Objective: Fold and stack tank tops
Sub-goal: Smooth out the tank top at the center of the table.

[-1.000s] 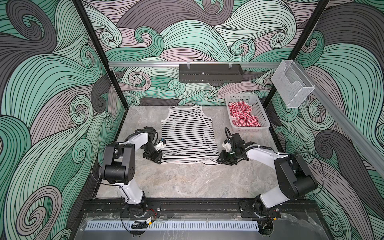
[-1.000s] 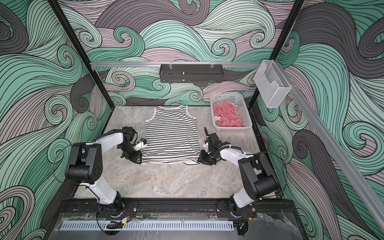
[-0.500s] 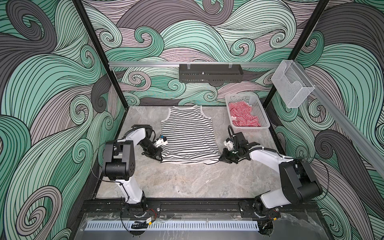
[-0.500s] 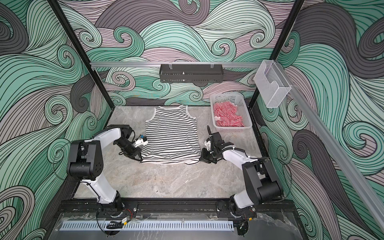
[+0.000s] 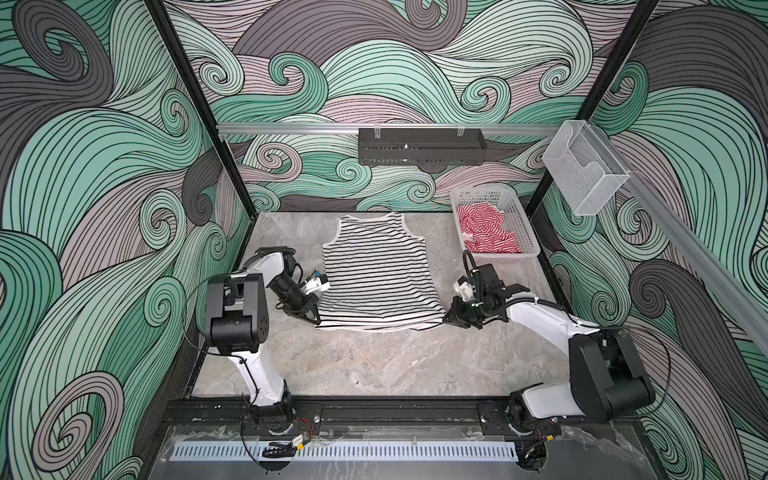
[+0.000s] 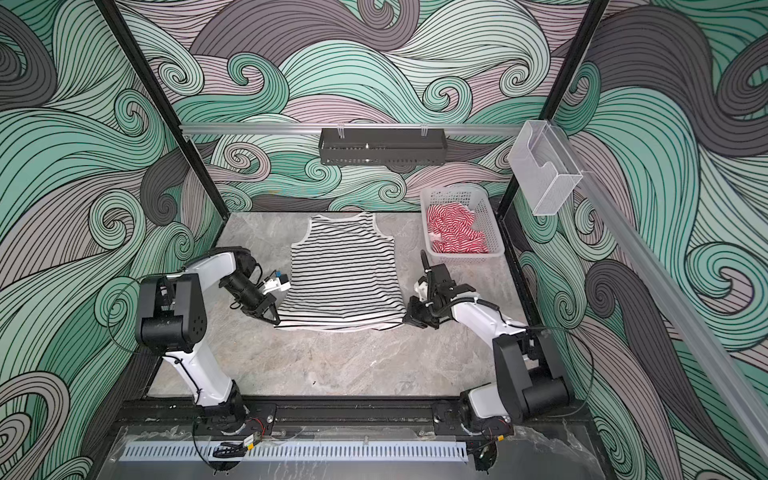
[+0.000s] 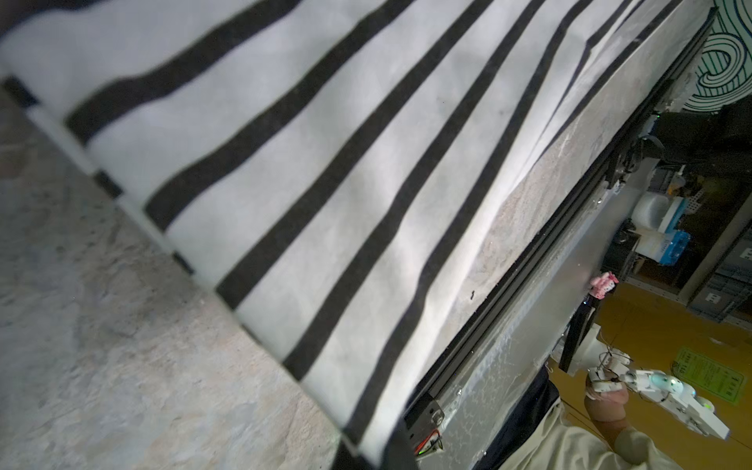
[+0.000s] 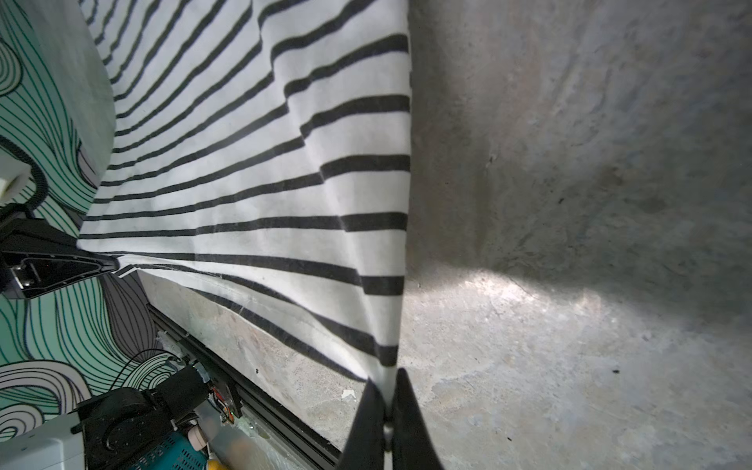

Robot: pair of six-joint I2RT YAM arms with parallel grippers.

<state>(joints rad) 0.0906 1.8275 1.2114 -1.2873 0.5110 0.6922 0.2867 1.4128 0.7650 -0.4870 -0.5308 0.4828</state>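
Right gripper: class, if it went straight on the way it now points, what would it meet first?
The black-and-white tank top: the right gripper is shut on its hem corner, angled downward, so probably the cloth, then the table right beneath. Its exact tilt is unclear.

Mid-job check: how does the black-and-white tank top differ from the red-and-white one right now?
The black-and-white tank top lies spread out on the table; the red-and-white tank top sits crumpled in the white basket. The left tool and right tool, both shut, pinch the black-and-white top's hem corners; nothing touches the red-and-white one. The first's stripes are black, the second's red. Both are striped on white.
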